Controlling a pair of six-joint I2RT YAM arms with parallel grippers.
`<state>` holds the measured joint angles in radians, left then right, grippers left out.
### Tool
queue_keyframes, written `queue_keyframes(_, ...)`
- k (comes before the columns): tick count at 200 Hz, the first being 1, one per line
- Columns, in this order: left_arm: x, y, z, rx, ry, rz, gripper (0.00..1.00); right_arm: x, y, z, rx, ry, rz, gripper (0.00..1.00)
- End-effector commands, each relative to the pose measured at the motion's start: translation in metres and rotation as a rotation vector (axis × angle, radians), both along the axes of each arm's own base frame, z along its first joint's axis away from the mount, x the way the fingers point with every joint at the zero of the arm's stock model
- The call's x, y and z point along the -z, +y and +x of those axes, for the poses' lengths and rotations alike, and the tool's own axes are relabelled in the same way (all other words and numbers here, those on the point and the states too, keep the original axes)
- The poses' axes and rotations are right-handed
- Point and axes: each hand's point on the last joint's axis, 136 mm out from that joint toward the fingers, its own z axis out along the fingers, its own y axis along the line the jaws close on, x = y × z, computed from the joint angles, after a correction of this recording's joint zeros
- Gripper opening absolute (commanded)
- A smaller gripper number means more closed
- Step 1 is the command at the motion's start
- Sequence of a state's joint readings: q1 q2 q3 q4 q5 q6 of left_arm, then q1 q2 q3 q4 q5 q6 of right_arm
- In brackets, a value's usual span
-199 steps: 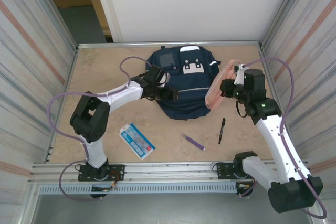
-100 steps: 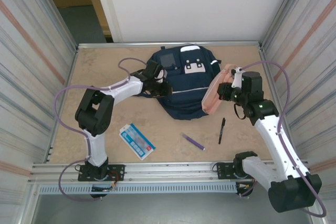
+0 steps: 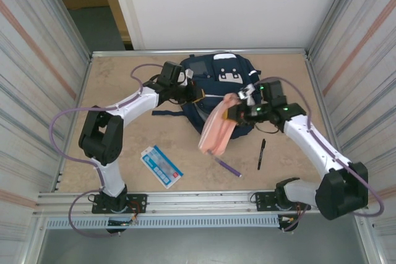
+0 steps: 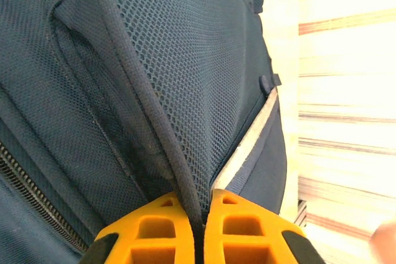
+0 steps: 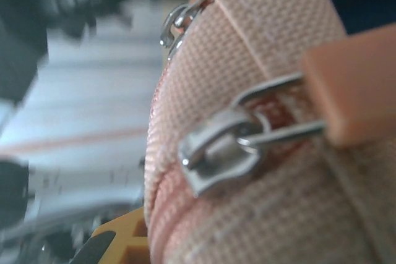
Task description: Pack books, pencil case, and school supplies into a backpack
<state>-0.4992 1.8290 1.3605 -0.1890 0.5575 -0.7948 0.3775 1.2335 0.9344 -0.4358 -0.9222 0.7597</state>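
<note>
Clamping, left jaws pinch one backpack (image 3: 213, 88), right jaws one pencil case (image 3: 216, 133); two pens (image 3: 262, 154) (image 3: 228, 166) lie loose.

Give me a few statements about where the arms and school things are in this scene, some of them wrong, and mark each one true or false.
1. The left pincer is clamped on a fabric edge of the backpack. True.
2. The pink pencil case lies flat on the table. False: it hangs from the closed right pincer, over the backpack's near edge.
3. The black pen and the purple pen both lie on the table. True.
4. The light-blue booklet is tucked inside the backpack. False: it lies on the table, nearer the arms' bases than the backpack.
</note>
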Motion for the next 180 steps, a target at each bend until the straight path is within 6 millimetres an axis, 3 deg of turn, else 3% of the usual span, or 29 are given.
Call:
queue_keyframes(1,-0.081,-0.009,0.020,-0.027,-0.171,-0.155,0.00,0.010,0.015,-0.025,-0.087,0.094,0.053,0.00)
queue_keyframes(40,-0.094,0.000,0.019,-0.082,-0.212,-0.167,0.00,0.074,-0.020,-0.004,0.157,0.314,0.003,0.00)
queue_keyframes(60,-0.092,0.002,0.015,-0.076,-0.208,-0.163,0.00,0.092,-0.037,0.007,0.250,0.369,-0.002,0.00)
queue_keyframes(77,-0.087,0.001,0.009,-0.065,-0.178,-0.176,0.00,0.096,-0.053,0.025,0.330,0.370,0.006,0.00)
queue_keyframes(108,-0.076,-0.001,-0.009,-0.002,-0.153,-0.202,0.00,0.084,-0.074,0.069,0.459,0.244,0.043,0.00)
queue_keyframes(134,-0.068,-0.004,-0.028,0.094,-0.173,-0.220,0.00,0.051,-0.083,0.107,0.537,0.124,0.167,0.00)
queue_keyframes(149,-0.065,0.000,-0.037,0.141,-0.218,-0.185,0.27,0.029,-0.080,0.120,0.532,0.048,0.208,0.00)
queue_keyframes(180,-0.082,0.012,-0.055,0.254,-0.429,0.020,0.53,0.002,-0.076,0.129,0.501,-0.022,0.236,0.00)
